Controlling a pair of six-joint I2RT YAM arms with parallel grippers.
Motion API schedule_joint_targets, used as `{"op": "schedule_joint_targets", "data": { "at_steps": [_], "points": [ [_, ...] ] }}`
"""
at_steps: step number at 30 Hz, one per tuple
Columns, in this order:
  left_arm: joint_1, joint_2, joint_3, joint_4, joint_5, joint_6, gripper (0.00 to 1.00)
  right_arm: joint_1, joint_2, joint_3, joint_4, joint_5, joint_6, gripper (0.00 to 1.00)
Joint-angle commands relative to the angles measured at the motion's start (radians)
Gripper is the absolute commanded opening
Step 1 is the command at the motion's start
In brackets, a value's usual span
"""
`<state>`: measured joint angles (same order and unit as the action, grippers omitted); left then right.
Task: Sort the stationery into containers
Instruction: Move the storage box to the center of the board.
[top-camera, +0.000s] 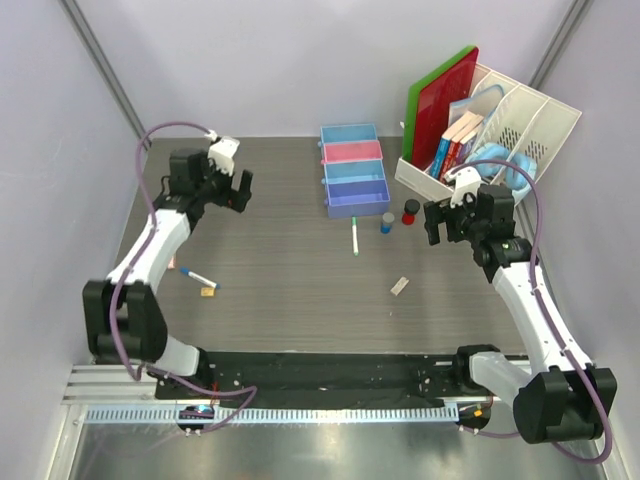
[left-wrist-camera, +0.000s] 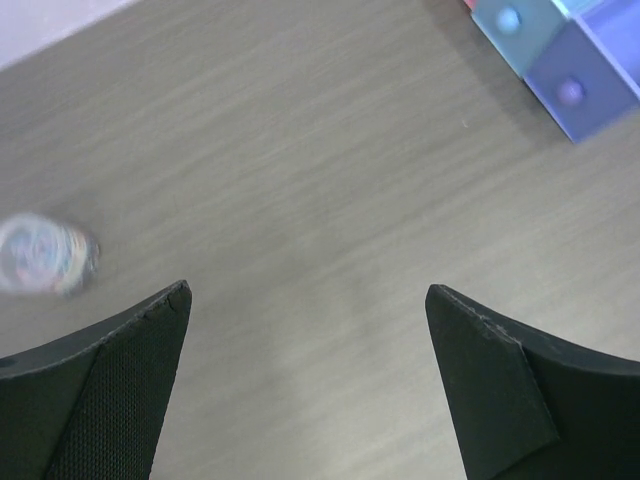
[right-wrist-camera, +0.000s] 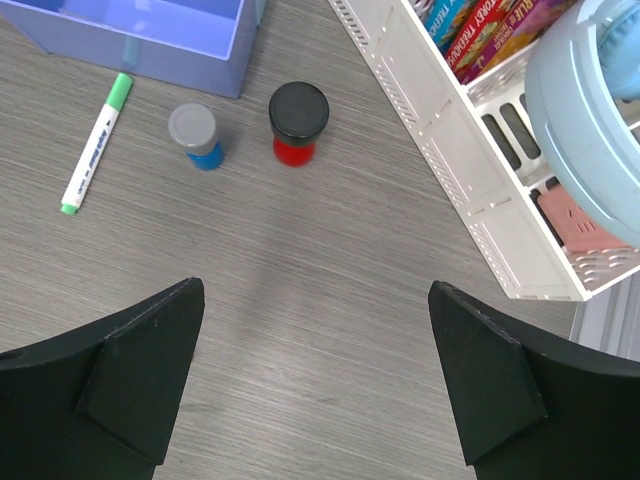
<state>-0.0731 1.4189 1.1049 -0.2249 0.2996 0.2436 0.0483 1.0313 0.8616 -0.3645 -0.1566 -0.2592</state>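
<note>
Four trays stand in a row at the back: blue (top-camera: 348, 133), pink (top-camera: 351, 151), light blue (top-camera: 355, 170) and lavender (top-camera: 357, 196). A green-tipped white pen (top-camera: 354, 238), a blue cylinder (top-camera: 387, 222) and a red-black cylinder (top-camera: 411, 211) lie just in front of them. A whitish eraser (top-camera: 400, 286) lies mid-table. A blue-tipped marker (top-camera: 197, 275) and a yellow piece (top-camera: 208, 291) lie at the left. My left gripper (top-camera: 228, 190) is open and empty above bare table, with a small roll (left-wrist-camera: 45, 255) to its left. My right gripper (right-wrist-camera: 315, 285) is open and empty, short of the red-black cylinder (right-wrist-camera: 298, 122).
A white slotted file rack (top-camera: 520, 125) stands at the back right, holding books (top-camera: 455, 140), red and green boards (top-camera: 440, 95) and light-blue headphones (right-wrist-camera: 590, 120). It is close behind my right gripper. The table's near edge carries a black strip (top-camera: 330, 370).
</note>
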Motion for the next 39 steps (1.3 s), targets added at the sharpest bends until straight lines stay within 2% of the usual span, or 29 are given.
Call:
{"op": "schedule_joint_targets", "data": {
  "at_steps": [1,8,14,17,30,39],
  "points": [
    [-0.063,0.176,0.157,0.117,-0.081,0.023,1.00,-0.002,-0.005,0.063,-0.002,0.051,-0.003,1.00],
    [-0.203,0.605,0.540,0.160,-0.334,0.135,1.00,-0.002,-0.025,0.060,-0.001,0.106,0.008,1.00],
    [-0.277,0.860,0.907,0.113,-0.441,0.164,1.00,-0.002,-0.076,-0.012,0.001,0.150,-0.041,1.00],
    [-0.289,0.942,1.016,0.130,-0.447,0.140,1.00,-0.001,-0.094,-0.042,0.007,0.152,-0.057,1.00],
    [-0.347,1.057,1.035,0.441,-0.427,0.198,1.00,-0.004,-0.073,-0.069,0.041,0.152,-0.063,1.00],
    [-0.367,1.157,1.142,0.398,-0.352,0.192,1.00,-0.011,-0.079,-0.064,0.041,0.183,-0.055,0.99]
  ]
}}
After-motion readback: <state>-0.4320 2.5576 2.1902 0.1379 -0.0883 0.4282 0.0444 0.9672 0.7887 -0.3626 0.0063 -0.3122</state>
